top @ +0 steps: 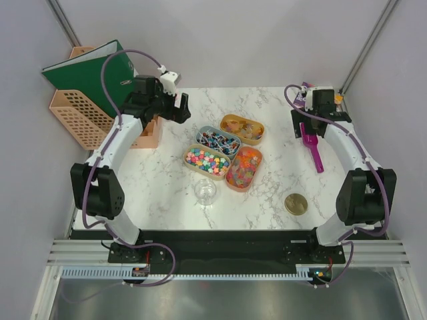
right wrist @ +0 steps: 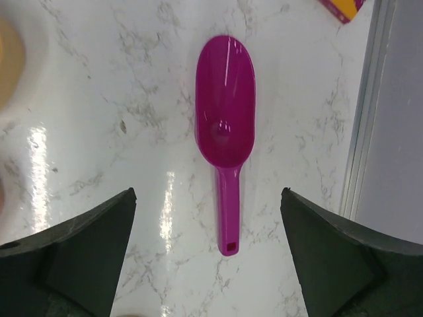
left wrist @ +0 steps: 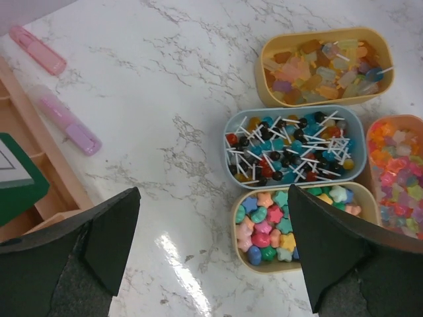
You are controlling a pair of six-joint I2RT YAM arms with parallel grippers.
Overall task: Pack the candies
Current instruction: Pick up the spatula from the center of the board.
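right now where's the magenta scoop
In the top view the magenta scoop lies on the table's right side, right of the candy trays; the right wrist view shows it flat below open fingers.

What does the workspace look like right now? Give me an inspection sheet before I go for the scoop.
Surface: white marbled table, no spills seen.
Job's things: candies sorted in four trays mid-table; scoop lying flat, empty, far right; jar upright, looks empty, near the trays; lid flat, near right.
Clutter: binder and basket far left; two pink pens beside a peach-pink plastic organizer.
Grippers: left gripper open, empty, above the table by the trays; right gripper open, empty, above the scoop.
Cables: purple cable along each arm, clear of the trays.
Surroundings: grey walls, metal posts at the corners.
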